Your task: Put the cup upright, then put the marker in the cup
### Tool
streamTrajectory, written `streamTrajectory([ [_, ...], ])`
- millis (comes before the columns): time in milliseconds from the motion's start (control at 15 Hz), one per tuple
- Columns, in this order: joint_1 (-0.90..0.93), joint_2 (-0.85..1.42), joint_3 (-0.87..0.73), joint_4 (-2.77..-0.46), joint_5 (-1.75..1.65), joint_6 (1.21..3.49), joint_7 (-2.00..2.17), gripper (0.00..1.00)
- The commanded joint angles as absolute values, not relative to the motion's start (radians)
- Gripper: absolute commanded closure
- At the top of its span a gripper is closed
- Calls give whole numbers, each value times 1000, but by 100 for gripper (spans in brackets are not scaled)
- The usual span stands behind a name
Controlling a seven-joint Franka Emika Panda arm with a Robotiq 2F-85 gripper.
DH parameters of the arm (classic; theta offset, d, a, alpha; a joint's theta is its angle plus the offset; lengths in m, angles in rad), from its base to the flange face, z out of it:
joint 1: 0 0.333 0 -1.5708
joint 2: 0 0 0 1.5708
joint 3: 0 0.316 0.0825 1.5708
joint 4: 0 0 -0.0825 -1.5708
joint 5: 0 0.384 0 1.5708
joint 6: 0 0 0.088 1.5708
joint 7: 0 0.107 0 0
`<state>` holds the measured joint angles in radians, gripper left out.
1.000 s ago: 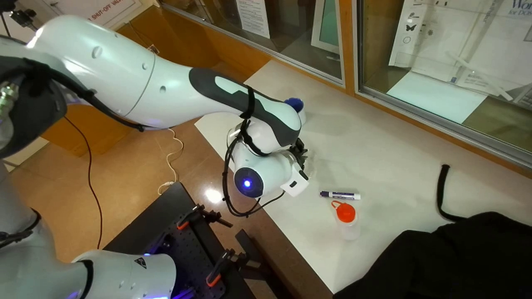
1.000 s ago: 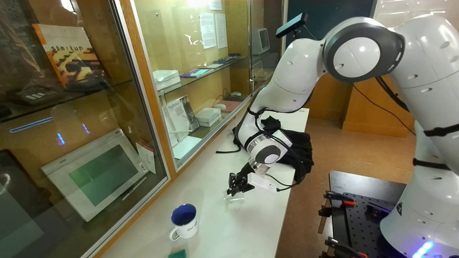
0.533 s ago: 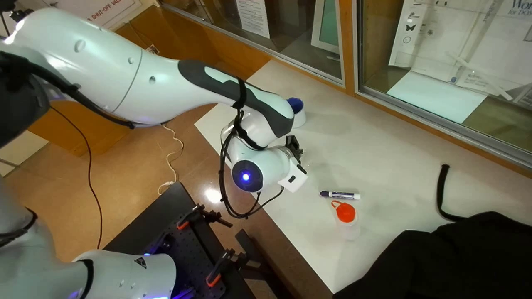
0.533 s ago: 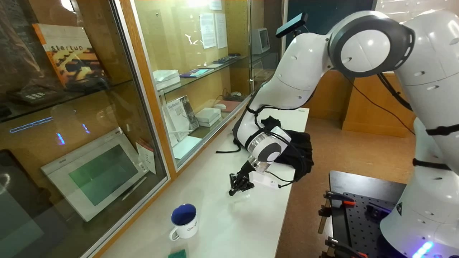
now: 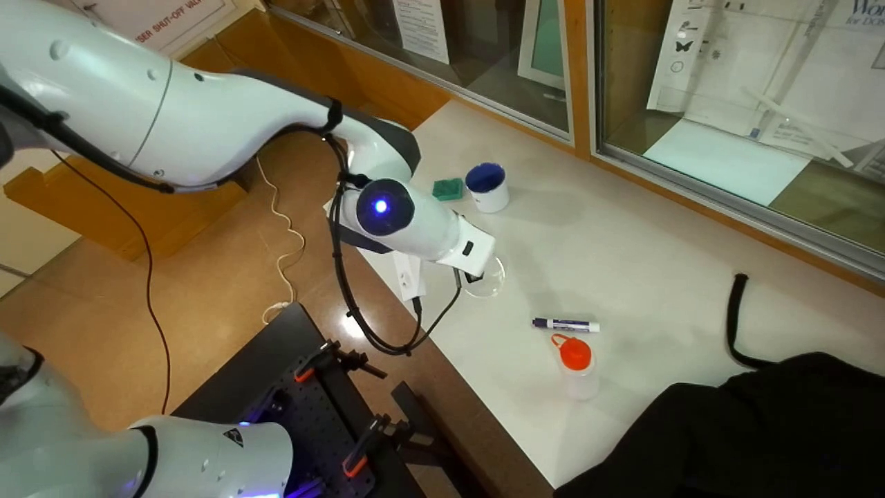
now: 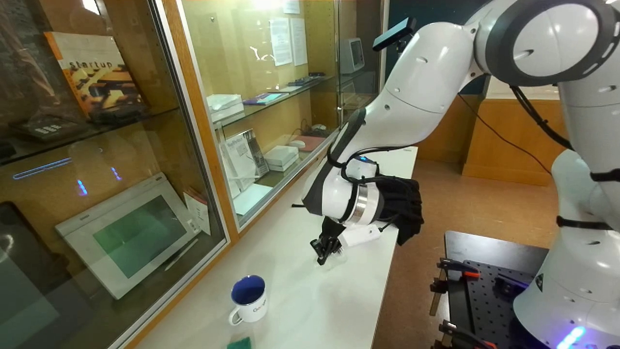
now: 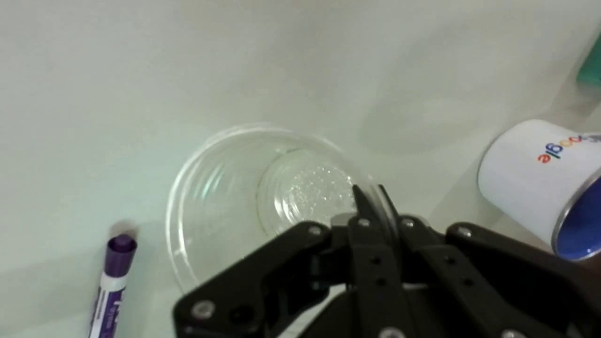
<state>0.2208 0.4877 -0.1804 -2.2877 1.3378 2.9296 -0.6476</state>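
Wrist view, left to right. The marker (image 7: 111,286), purple and white, lies on the white tabletop (image 7: 281,61), left of the clear cup (image 7: 249,202) and apart from it; lower end cut off by the frame. Marker step not done: it is neither gripped nor in the clear cup.

Next, the clear cup itself, likely the one the task means. The view runs down its mouth to the round base, so it reads as upright or nearly; slight tilt can't be ruled out, and whether the base touches the tabletop can't be told. Cup step judged done or all but done.

Then the gripper (image 7: 369,190): fingers closed on the right side of the rim, wall between them, so it holds the clear cup. Left to do, by the look of it: settle the base, let go, fetch the marker, drop it in.

Far right: a white mug (image 7: 535,183), blue inside, standing upright in both exterior views, plus part of a green block (image 7: 592,65) at the frame edge. Neither looks needed.
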Motion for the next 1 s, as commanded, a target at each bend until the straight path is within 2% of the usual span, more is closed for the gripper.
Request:
streamTrajectory([
  [0,384,497,-307,-2334,1051,2971,-452,99],
  [67,433,506,-359,-2340,957,2970,-395,99],
  [133,349,500,-283,-2318,1065,2945,-474,99],
  [400,366,509,-294,-2320,1047,2945,-448,99],
  [467,389,528,-320,-2317,1002,2964,-438,99],
  [533,311,523,-257,-2332,832,3003,-353,99],
  [600,429,544,-378,-2321,848,2970,-394,99],
  [933,614,631,-629,-2272,499,2893,-314,99],
])
